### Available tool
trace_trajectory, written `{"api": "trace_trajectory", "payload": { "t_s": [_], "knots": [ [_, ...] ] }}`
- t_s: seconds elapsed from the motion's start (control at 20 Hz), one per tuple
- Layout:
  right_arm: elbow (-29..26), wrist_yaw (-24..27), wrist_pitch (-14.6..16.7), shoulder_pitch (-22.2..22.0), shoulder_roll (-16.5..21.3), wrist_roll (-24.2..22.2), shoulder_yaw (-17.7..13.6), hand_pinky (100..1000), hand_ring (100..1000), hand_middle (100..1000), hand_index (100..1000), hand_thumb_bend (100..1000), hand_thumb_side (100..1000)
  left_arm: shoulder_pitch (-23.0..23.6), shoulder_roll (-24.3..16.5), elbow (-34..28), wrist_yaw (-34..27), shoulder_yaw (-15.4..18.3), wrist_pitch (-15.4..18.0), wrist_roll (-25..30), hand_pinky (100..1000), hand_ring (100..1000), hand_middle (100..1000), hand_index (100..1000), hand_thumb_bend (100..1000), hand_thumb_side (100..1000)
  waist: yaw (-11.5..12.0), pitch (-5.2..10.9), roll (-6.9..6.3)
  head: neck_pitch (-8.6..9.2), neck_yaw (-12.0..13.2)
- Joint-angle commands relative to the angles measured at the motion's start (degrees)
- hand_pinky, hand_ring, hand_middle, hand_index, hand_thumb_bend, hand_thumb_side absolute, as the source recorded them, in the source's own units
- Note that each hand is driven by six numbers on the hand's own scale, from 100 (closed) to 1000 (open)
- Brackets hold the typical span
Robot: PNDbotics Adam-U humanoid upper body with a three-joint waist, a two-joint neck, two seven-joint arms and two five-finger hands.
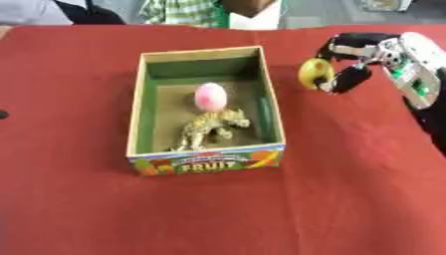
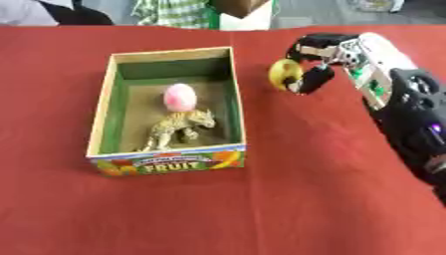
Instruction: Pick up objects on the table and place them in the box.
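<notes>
The right hand (image 1: 353, 62) grips a yellow fruit (image 1: 313, 72) at 3 o'clock of the box (image 1: 275, 112), above the desk (image 1: 348, 199).

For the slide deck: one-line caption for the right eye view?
Right hand holds a yellow fruit beside the box.

Looks like a demo or lab setup: a table under a red cloth (image 1: 78, 209), a cardboard box printed "FRUIT" (image 1: 209, 165) on it, and beyond the box, people's clothing (image 1: 178, 11) crowds the table's far edge.
</notes>
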State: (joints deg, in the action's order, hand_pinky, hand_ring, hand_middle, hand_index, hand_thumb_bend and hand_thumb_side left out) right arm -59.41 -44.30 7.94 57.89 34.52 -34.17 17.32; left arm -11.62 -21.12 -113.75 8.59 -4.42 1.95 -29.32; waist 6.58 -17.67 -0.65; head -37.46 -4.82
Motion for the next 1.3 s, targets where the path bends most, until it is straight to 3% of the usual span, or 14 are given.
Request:
{"api": "trace_trajectory", "payload": {
  "t_s": [0.05, 0.1, 0.4, 0.65, 1.05, 1.3],
  "knots": [
    [-1.85, 0.95, -0.65, 1.17, 1.86, 0.38, -0.38, 766, 797, 575, 709, 100, 390, -0.38, -0.66, -0.84, 0.18, 0.44, 0.02, 0.17, 489, 645, 675, 706, 100, 806, -0.08, 1.24, -0.01, 0.29, 0.05],
    [-2.15, 1.04, -0.74, 1.34, 1.86, 0.8, -0.4, 764, 795, 573, 708, 100, 185, -0.37, -0.66, -0.84, 0.17, 0.43, 0.03, 0.18, 489, 645, 675, 706, 100, 809, -0.09, 1.26, 0.0, 0.3, 0.06],
    [-5.47, 2.84, -1.44, 2.49, 1.79, 2.89, 0.13, 755, 783, 555, 695, 100, 213, -0.35, -0.71, -0.84, 0.16, 0.42, 0.07, 0.22, 488, 645, 676, 706, 100, 809, -0.14, 1.3, 0.0, 0.2, 0.09],
    [-13.03, 6.99, -2.1, 3.79, 2.11, 2.9, 1.07, 751, 778, 543, 685, 100, 266, -0.37, -0.75, -0.84, 0.14, 0.39, 0.1, 0.24, 489, 646, 676, 706, 100, 809, -0.21, 1.27, -0.06, 0.0, 0.29],
    [-23.65, 12.45, -3.96, 5.65, 1.49, 1.1, 3.31, 749, 775, 543, 683, 100, 300, -0.49, -0.74, -0.84, 0.05, 0.27, 0.15, 0.3, 489, 648, 677, 706, 100, 809, -0.09, 1.13, -0.16, -0.17, 0.36],
    [-25.8, 13.79, -4.87, 6.49, -1.04, -1.01, 4.97, 751, 773, 541, 681, 100, 311, -0.69, -0.61, -0.84, -0.01, 0.15, 0.21, 0.46, 489, 649, 678, 706, 100, 809, 0.22, 0.78, -0.34, -0.14, -0.5]
  ]
}}
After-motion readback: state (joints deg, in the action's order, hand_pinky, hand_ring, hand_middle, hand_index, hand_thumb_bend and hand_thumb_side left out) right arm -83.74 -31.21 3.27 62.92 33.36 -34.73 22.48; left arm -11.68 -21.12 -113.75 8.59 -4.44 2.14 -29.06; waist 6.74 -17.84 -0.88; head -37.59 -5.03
